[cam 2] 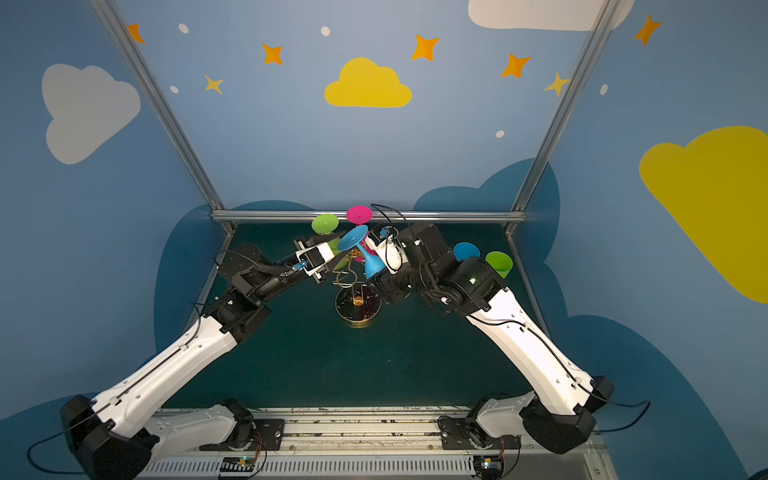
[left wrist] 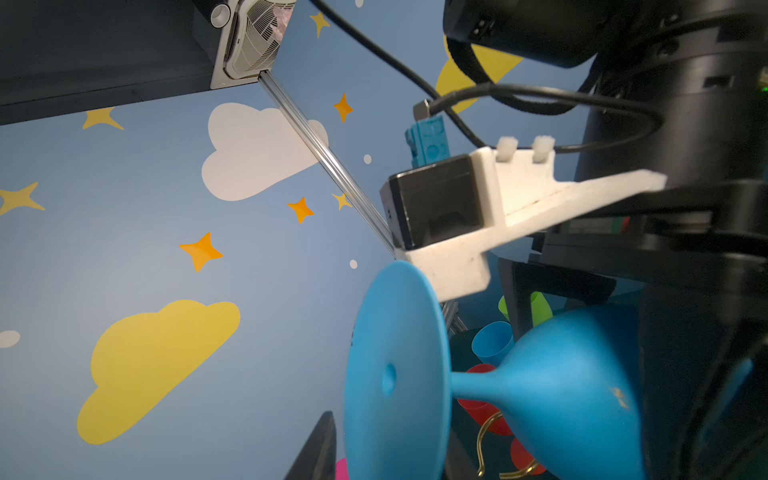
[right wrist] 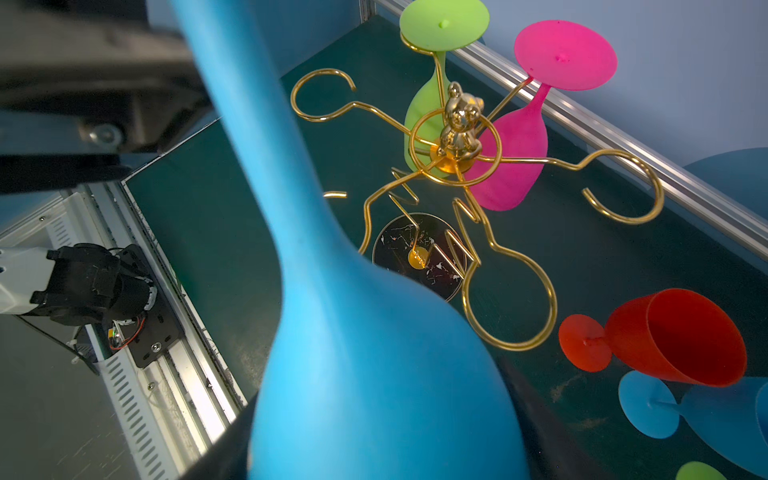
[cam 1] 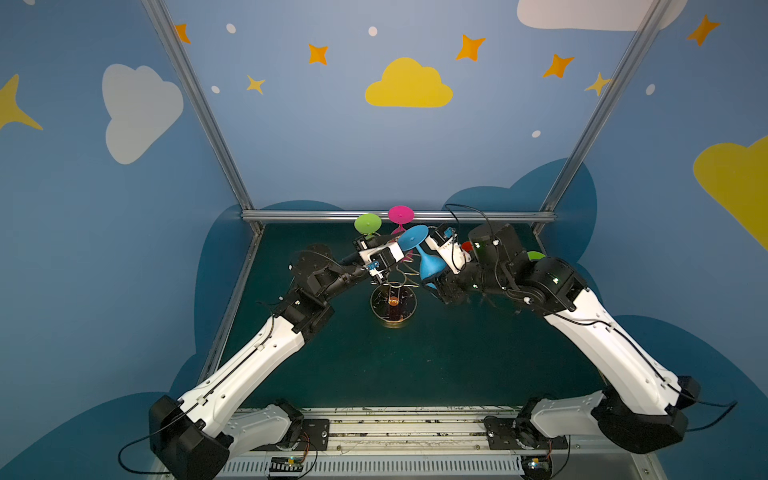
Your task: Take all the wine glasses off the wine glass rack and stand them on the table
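A blue wine glass (cam 1: 428, 262) (cam 2: 372, 264) hangs tilted beside the top of the wine glass rack (cam 1: 392, 305) (cam 2: 358, 306), foot up and bowl down. My right gripper (cam 1: 434, 278) (right wrist: 374, 457) is shut on its bowl (right wrist: 365, 353). No loop shows around the stem in the right wrist view. My left gripper (cam 1: 405, 249) (left wrist: 390, 457) straddles the glass's round foot (left wrist: 395, 374). Its jaws stand narrow, with a thin gap still showing at one dark finger (left wrist: 318, 451). The rack's gold arms and bear top (right wrist: 457, 120) stand just behind.
A green glass (right wrist: 432, 112) (cam 1: 368, 223) and a pink glass (right wrist: 515, 158) (cam 1: 401, 214) hang upside down on the rack's far arms. On the mat to the right stand a red glass (right wrist: 673, 336), another blue glass (right wrist: 706, 407) and a green one (cam 2: 498, 262). The metal back rail (cam 1: 399, 216) runs close behind.
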Tool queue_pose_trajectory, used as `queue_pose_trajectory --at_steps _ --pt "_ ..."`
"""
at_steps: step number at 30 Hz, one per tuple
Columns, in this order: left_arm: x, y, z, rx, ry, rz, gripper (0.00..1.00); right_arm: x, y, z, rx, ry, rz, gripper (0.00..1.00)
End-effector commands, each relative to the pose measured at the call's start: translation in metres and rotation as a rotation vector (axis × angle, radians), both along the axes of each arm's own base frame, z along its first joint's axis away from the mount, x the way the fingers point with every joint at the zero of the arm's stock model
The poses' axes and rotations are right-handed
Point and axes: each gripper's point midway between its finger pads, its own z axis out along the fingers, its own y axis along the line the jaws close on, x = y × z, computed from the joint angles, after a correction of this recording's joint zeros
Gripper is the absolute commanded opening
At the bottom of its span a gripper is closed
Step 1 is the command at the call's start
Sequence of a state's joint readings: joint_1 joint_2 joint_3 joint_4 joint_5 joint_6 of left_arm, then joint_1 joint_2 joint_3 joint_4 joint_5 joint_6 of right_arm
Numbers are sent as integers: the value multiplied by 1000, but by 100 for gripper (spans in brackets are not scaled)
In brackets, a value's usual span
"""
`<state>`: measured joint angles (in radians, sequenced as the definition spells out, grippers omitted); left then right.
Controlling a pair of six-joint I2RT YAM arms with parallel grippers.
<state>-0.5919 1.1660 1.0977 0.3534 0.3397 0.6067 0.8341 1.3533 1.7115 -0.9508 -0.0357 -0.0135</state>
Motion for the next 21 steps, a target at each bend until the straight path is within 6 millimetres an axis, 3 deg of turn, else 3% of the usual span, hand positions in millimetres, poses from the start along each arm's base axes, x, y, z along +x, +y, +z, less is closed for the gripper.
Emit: queue_pose_trajectory --at_steps 1,4,8,11,14,17,21 --pt "0 1 15 -28 -31 12 29 -4 4 1 5 15 8 25" --pt "0 2 14 -33 -31 16 15 -4 6 -2 0 25 13 26" --pt "3 3 15 -42 -21 33 4 -5 7 -1 7 24 18 30" --pt "6 7 15 -61 -7 58 3 -5 7 3 19 20 17 44" --pt "7 11 18 -94 26 73 3 -5 7 12 50 -2 15 67" --pt "12 19 18 -136 99 116 3 -9 9 32 138 -29 32 79" --pt "14 27 13 -178 200 148 3 -22 11 71 297 -70 79 83"
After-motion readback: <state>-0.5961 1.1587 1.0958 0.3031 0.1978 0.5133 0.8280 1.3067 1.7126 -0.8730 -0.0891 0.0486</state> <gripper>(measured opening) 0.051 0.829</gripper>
